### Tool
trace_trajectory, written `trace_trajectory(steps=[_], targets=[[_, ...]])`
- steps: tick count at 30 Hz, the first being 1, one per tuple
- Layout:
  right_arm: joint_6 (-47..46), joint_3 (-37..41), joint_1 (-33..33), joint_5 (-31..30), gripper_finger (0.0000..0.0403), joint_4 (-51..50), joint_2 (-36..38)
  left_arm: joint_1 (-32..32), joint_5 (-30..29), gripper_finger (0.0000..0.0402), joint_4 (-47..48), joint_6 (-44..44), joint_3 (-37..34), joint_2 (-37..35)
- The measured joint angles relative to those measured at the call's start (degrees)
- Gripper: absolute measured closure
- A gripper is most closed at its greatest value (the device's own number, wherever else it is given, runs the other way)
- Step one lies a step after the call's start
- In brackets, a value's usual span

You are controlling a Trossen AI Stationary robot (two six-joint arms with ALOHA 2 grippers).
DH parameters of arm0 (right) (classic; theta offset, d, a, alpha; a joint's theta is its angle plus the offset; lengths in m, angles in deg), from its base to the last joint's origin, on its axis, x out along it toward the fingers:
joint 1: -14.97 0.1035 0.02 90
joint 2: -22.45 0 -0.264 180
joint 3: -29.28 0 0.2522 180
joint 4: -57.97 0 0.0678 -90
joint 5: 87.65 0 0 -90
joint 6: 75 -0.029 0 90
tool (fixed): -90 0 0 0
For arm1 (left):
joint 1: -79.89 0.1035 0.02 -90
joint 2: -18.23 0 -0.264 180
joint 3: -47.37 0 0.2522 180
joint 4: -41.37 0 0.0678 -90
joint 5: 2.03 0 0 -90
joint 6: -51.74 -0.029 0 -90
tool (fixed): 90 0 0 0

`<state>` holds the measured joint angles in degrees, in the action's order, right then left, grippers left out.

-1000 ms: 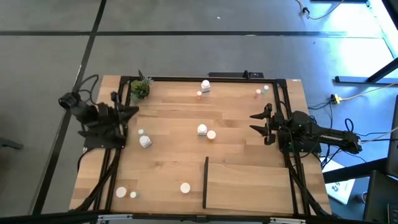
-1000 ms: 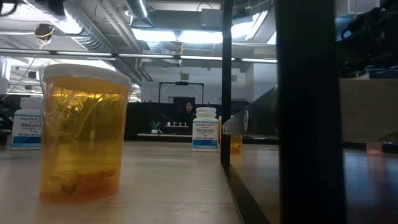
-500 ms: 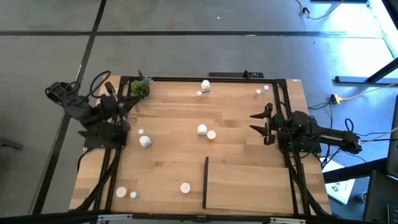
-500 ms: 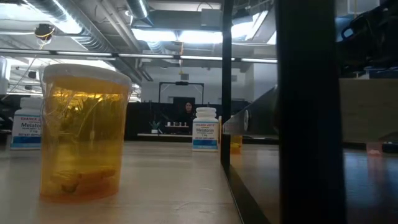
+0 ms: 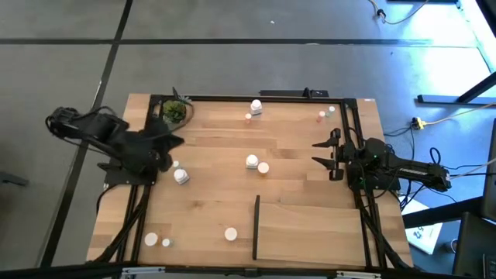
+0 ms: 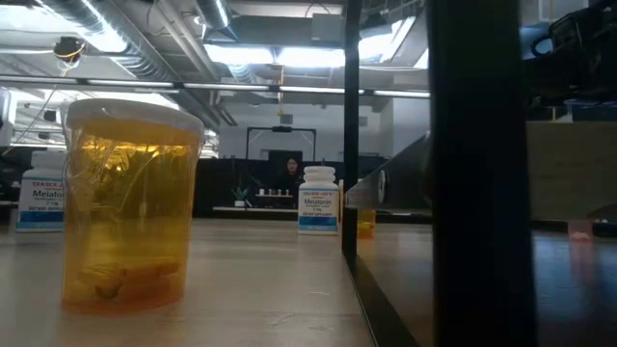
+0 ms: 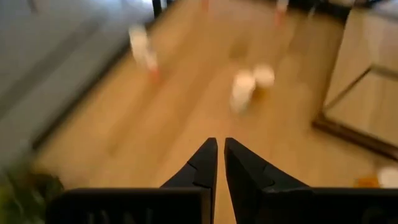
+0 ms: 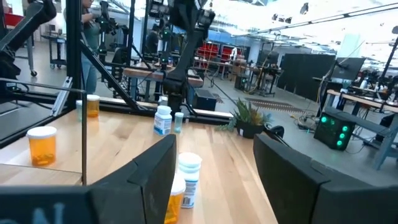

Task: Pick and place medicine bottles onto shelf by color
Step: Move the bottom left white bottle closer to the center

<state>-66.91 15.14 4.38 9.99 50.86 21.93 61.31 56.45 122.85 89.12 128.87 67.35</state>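
A tabletop [image 5: 217, 194] of pale, banded wood planks is framed by thin black rails, and a flat rectangular shelf [image 5: 310, 231] of the same light wood is laid at its near right quarter, with a thin black upright strip [image 5: 256, 226] along its left edge. Small round medicine bottles are scattered over the planks: a pair [image 5: 256, 163] near the middle, two white-capped bottles, one small and one larger, just beside the left arm, another [image 5: 256, 107] at the far edge, a tiny pinkish one and a tiny greenish one towards the far right corner, and three [image 5: 230, 233] along the near edge, left of the strip. None is seen on the shelf. In the low view a translucent amber bottle [image 6: 128, 204] with a pale cap is seen close up, smooth and cylindrical, with white labelled bottles [image 6: 318, 200] standing farther back. A small green potted plant [image 5: 174, 111] is set at the far left corner. The left gripper [image 7: 220, 163] is held over the left edge of the table, pointed towards the middle pair, its two dark tapered fingers pressed together on nothing. The right gripper [image 5: 322, 153] is stretched level over the right edge, its fingers [image 8: 155, 167] spread apart and empty.
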Motion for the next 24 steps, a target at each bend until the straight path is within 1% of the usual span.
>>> trace_trajectory(steps=[3, 5, 7, 9, 12, 15, 17, 24], targets=[[1.03, -0.02, 0.0, 0.02, 0.0185, 0.0, 0.02, 3.56, 7.05, 0.0376, 3.02, 4.24, 0.0, 2.46], [1.06, 0.0, 0.0, 0.1, 0.0185, 0.23, 0.01, 5.49, 10.44, 0.0376, 4.21, 7.06, 0.0, 4.04], [1.16, -0.01, 0.0, 1.31, 0.0185, 1.08, 0.0, 7.11, 12.94, 0.0376, 4.49, 10.57, 0.0, 5.49], [1.21, 0.0, 0.0, 3.79, 0.0185, 2.61, 0.02, 8.39, 14.38, 0.0376, 5.09, 13.68, -0.01, 6.57], [1.12, -0.02, 0.0, 7.62, 0.0185, 4.78, 0.0, 9.48, 14.57, 0.0376, 5.41, 16.04, -0.02, 7.84], [-1.36, -0.54, 0.01, 8.55, 0.0185, 4.96, 0.01, 9.63, 14.44, 0.0376, 5.42, 16.09, -0.04, 7.94], [-3.24, -2.02, 0.0, 8.62, 0.0185, 3.07, -0.2, 9.63, 14.25, 0.0376, 5.42, 16.01, -0.04, 8.05], [-2.86, -9.5, 0.04, 8.96, 0.0185, -8.08, -3.28, 9.19, 14.18, 0.0376, 5.2, 16.3, -0.04, 8.05]])
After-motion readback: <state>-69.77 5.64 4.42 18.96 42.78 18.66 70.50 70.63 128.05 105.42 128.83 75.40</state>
